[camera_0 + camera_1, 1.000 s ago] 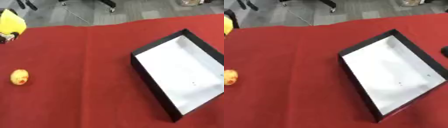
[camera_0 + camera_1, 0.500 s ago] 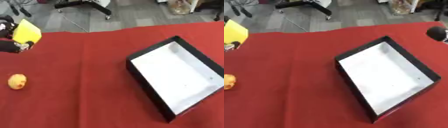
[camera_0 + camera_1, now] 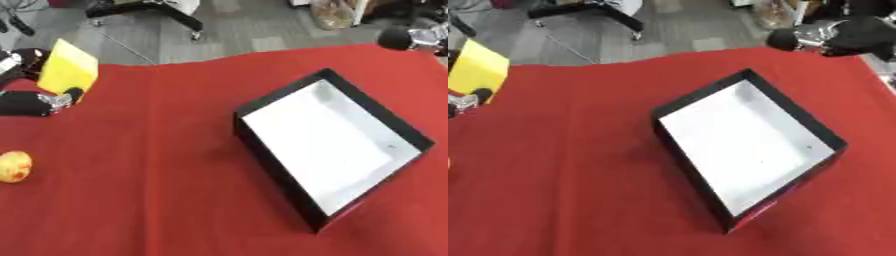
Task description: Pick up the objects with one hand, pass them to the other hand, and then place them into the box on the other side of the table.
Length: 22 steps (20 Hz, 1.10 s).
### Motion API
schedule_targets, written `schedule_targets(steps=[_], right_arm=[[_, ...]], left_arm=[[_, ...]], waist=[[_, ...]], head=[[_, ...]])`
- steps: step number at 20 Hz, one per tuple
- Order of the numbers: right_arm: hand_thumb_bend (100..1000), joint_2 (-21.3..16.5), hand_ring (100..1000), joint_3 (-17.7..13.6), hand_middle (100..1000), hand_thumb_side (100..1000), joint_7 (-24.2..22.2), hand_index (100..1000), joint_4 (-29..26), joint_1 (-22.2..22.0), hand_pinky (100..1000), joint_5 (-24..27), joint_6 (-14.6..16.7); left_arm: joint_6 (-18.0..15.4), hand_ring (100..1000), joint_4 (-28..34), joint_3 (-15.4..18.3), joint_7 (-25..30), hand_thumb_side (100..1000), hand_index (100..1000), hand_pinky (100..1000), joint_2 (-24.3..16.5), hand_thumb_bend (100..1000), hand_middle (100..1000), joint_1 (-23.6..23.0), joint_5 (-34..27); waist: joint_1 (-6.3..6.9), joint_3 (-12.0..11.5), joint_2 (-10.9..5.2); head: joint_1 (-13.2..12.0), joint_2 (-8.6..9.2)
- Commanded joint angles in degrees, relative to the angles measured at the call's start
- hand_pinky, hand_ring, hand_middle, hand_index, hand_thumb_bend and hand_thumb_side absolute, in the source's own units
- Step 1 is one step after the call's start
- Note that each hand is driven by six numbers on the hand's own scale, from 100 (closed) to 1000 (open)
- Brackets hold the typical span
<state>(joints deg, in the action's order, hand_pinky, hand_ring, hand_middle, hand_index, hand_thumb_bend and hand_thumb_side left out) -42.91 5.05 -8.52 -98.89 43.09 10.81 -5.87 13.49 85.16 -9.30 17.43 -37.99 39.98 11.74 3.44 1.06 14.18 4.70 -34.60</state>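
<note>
We have our left hand (image 3: 35,100) raised at the left edge of the red-covered table (image 3: 166,180), its fingers curled round a chunky yellow block (image 3: 66,72) held upright above the cloth. So the pick-up looks done for this piece, and nothing more. The black box (image 3: 328,145) with its white floor sits toward the right side of the table, askew to the edges, and we see nothing inside it yet.

Our right hand (image 3: 833,37) shows at the far right corner, beyond the box. Only a dark, rounded part of it is clear, and we cannot tell how its fingers are set. The two hands are well apart, with the box between them, so the handover is not yet made.

A small yellow-and-red fruit (image 3: 14,166) lies on the cloth at the left edge, nearer to us than the left hand, untouched. We judge the task to be early: one pass and placing ahead, then the fruit.
</note>
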Motion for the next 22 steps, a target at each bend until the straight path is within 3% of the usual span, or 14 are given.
schedule_targets(steps=[1,8,18,19,20,22], right_arm=[[833,1.52,924,1.29,853,255,-1.91,886,1.74,2.70,865,-3.03,-0.04],[835,7.19,924,4.04,853,250,-3.99,886,5.20,6.65,865,-8.26,0.22],[841,12.34,919,7.20,846,238,-4.68,883,4.98,9.41,861,-12.09,-0.59],[840,12.73,916,7.51,842,238,-4.46,880,4.93,9.58,860,-12.54,-0.83],[840,13.16,913,7.85,838,237,-4.23,878,4.95,9.78,859,-12.94,-1.14],[836,13.99,903,8.45,826,234,-3.70,868,5.11,10.16,855,-13.55,-1.83]], left_arm=[[-0.94,829,1.69,-0.02,-1.63,361,681,880,1.34,100,659,-0.13,-2.47],[-4.53,826,4.76,-1.01,-4.91,397,681,874,5.04,100,654,-2.50,-3.37],[-9.49,802,6.99,-2.67,-8.93,437,671,847,10.52,100,625,-4.84,-0.51],[-9.75,797,7.19,-2.71,-9.40,360,671,843,11.26,100,620,-5.10,-0.12],[-9.99,792,7.40,-2.77,-10.00,446,670,840,12.02,100,616,-5.41,0.23],[-10.50,778,7.83,-2.97,-11.28,455,668,827,13.33,100,604,-5.94,1.01]], waist=[[-0.82,-0.14,-2.59],[-0.66,-0.39,-3.09],[-1.57,-0.70,-2.70],[-1.58,-0.91,-2.61],[-1.55,-1.20,-2.51],[-1.53,-1.88,-2.38]], head=[[1.45,-0.52],[4.04,-1.66],[7.67,-3.24],[7.97,-3.28],[8.23,-3.28],[8.70,-3.25]])
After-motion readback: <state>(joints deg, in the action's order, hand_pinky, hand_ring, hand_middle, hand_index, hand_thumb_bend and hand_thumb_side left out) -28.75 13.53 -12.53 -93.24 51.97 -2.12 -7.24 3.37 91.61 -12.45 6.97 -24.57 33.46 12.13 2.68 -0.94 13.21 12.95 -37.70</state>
